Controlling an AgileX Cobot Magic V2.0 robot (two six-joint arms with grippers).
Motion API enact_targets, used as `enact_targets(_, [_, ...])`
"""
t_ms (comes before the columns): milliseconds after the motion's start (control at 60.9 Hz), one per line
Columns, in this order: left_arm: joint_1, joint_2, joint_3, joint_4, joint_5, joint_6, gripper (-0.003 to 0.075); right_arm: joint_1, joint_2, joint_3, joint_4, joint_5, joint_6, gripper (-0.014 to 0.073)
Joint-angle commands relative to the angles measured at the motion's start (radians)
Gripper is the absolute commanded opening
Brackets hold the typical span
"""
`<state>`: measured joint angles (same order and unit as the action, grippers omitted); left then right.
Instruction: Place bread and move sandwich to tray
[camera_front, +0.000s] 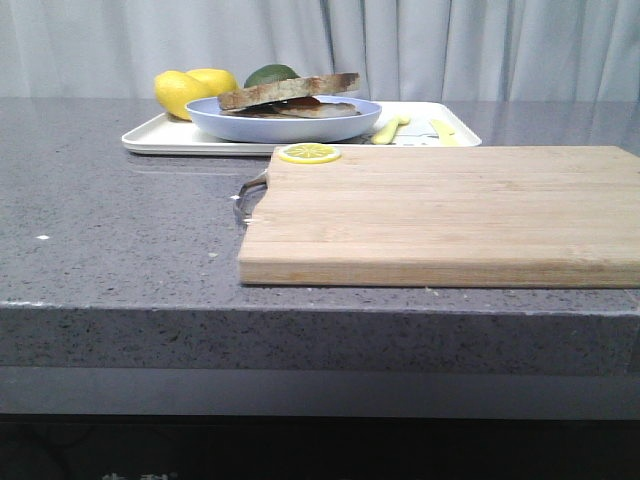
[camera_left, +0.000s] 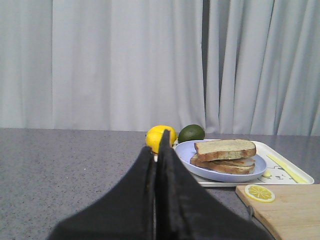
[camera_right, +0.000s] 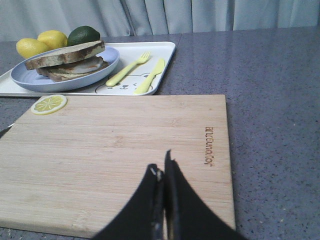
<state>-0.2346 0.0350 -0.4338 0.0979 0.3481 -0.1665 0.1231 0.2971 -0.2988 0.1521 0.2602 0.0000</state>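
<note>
Sandwich (camera_front: 290, 100): assembled, with the bread (camera_front: 288, 90) lying on top as its upper slice; it sits on the blue plate (camera_front: 284, 127), and the plate rests on the tray (camera_front: 160, 137) at the far side of the counter.
Right gripper (camera_right: 163, 172): nearest in its own view, fingers pressed together, holding nothing, hovering over the near part of the board (camera_front: 450, 210).
Left gripper (camera_left: 157, 152): fingers together, empty, pointed across the counter toward the plate, well apart from it.
Board: bare except for a lemon slice (camera_front: 309, 153) at its far left corner.
Tray, beyond the board: besides the plate, it carries a yellow fork (camera_right: 128, 69) and knife (camera_right: 150, 76).
Farthest: two lemons (camera_front: 195, 90) and an avocado (camera_front: 270, 74) behind the plate, at the tray's back edge.
Done: bread placed; plate with sandwich on the tray.
Left: nothing that I can see; both steps look finished and both arms stand clear.
</note>
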Motion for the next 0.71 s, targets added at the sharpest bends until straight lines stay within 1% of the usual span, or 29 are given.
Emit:
enact_targets(0, [0.003,0.014,-0.01,-0.045,-0.093,0.026,-0.002,0.003,0.007,-0.026,-0.001,-0.086,-0.006,-0.006])
enact_targets(49, [0.009,0.014,0.004,-0.115,-0.093,0.091,-0.002,0.003,0.007,-0.026,-0.001,-0.086,-0.006,-0.006])
enact_targets(99, [0.024,0.014,0.019,-0.154,-0.095,0.125,-0.002,0.003,0.007,-0.026,-0.001,-0.086,-0.006,-0.006])
enact_targets(230, [0.104,-0.005,0.075,-0.158,-0.128,0.099,-0.002,0.003,0.007,-0.026,-0.001,-0.086,-0.006,-0.006])
enact_targets(328, [0.179,-0.067,0.134,-0.16,-0.132,0.073,-0.002,0.003,0.007,-0.026,-0.001,-0.086,-0.006,-0.006])
enact_targets(460, [0.263,-0.063,0.214,-0.162,-0.147,0.055,-0.002,0.003,0.007,-0.026,-0.001,-0.084,-0.006,-0.006])
enact_targets(608, [0.281,-0.063,0.301,-0.162,-0.162,0.055,-0.002,0.003,0.007,-0.026,-0.001,-0.084,-0.006,-0.006])
enact_targets(690, [0.281,-0.063,0.362,-0.162,-0.193,0.055,-0.002,0.003,0.007,-0.026,-0.001,-0.085,-0.006,-0.006])
